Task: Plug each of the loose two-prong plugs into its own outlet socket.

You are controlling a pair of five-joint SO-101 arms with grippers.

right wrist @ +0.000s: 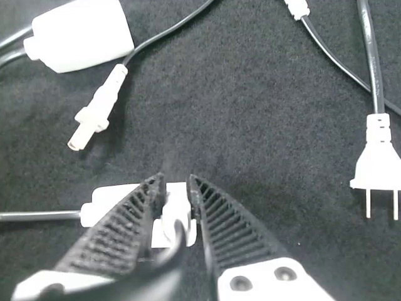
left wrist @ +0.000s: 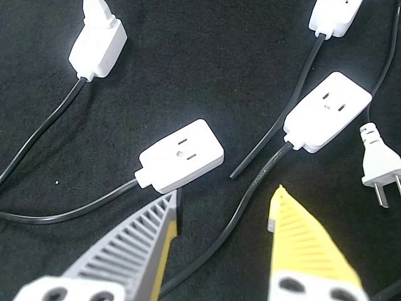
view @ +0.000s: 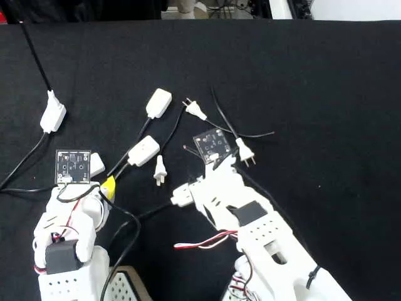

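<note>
Left end effector (left wrist: 225,191) agape, right one (right wrist: 175,182) on plug (right wrist: 103,202)

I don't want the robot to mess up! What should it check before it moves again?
1. Right gripper has hold of the white connector: ok, closed on it.
2. That connector is a plug, not a socket: cannot tell.
3. Left gripper open and ready: ok.
4. Socket in front of it lies face up, slots free: ok.
5. Space between the left gripper's fingers is free: ok, the black cable lies on the table below.
6. Loose plug has straight prongs: ok.
</note>
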